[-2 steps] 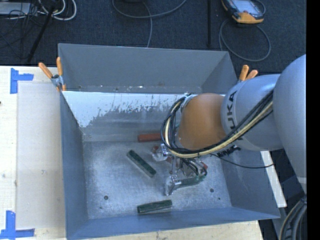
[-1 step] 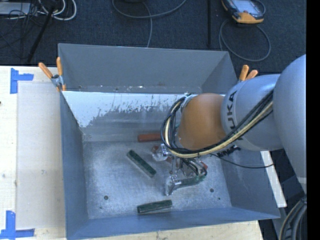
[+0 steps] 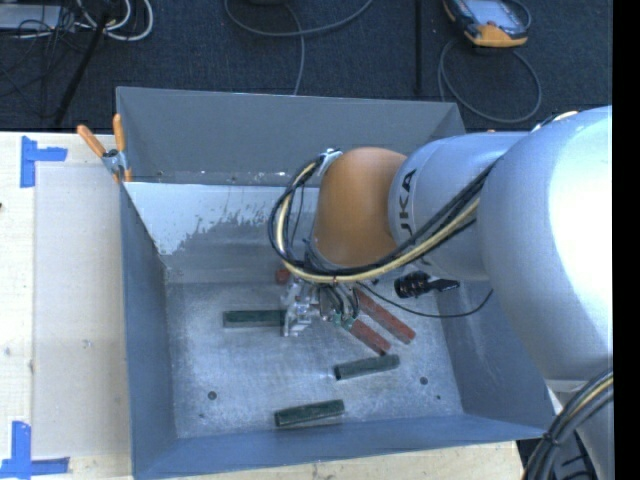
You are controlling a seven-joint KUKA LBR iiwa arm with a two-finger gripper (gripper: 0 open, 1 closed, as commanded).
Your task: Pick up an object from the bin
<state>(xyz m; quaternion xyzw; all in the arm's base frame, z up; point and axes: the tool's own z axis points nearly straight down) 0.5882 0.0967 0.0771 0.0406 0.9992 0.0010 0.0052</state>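
1. In the camera view, the gripper (image 3: 298,322) was seen low over the floor of the bin (image 3: 170,368), near its middle and under the orange wrist cover (image 3: 350,208).
2. How far it was opened, and whether anything was held, could not be told.
3. A dark green bar (image 3: 252,318) was found flat at the gripper's 9 o'clock, its near end just beside the tool.
4. Two reddish-brown bars (image 3: 386,323) were laid side by side at 3 o'clock.
5. Two further green bars (image 3: 366,368) were seen at 5 and 6 o'clock.

Only the letters "UKA" can be read; on the arm's white casing (image 3: 404,211).
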